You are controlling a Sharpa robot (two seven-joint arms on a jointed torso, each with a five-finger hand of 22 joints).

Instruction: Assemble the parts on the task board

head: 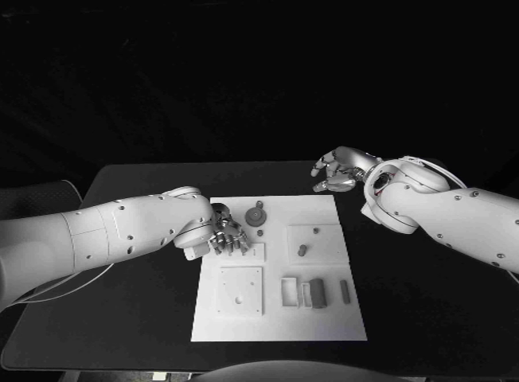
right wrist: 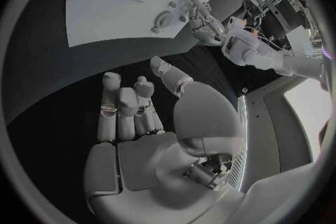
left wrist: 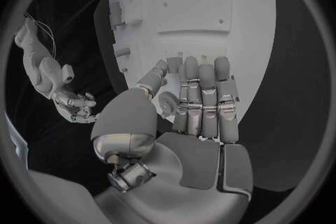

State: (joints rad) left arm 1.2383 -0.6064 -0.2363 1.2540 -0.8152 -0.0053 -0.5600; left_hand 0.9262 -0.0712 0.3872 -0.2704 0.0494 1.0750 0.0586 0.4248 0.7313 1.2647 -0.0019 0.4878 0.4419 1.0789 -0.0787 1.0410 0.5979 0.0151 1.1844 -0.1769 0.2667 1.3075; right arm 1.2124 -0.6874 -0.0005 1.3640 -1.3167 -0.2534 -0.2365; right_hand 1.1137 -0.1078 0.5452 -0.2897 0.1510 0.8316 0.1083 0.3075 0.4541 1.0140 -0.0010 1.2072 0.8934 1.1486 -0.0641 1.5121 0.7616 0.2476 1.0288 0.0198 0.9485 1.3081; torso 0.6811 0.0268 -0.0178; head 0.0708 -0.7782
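The left hand [head: 224,235] hangs beside a round part [left wrist: 168,103] with its fingers [left wrist: 203,101] part open over the board [head: 317,318]. The right hand [head: 342,169] waits over the worktop [head: 134,318], loosely curled and holding nothing.

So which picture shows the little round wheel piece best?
The head view: the round part lies in plain sight on the task board, beside the left hand. The left wrist view has that hand's fingers covering part of it. The right wrist view shows it small.

The task board [head: 329,314] is a white rectangular plate lying flat in the middle of the black table. On it, a round grey part [head: 256,215] lies near the far edge, a short peg [head: 302,249] stands upright in a raised square, and long grey pieces [head: 317,293] lie side by side near the front.
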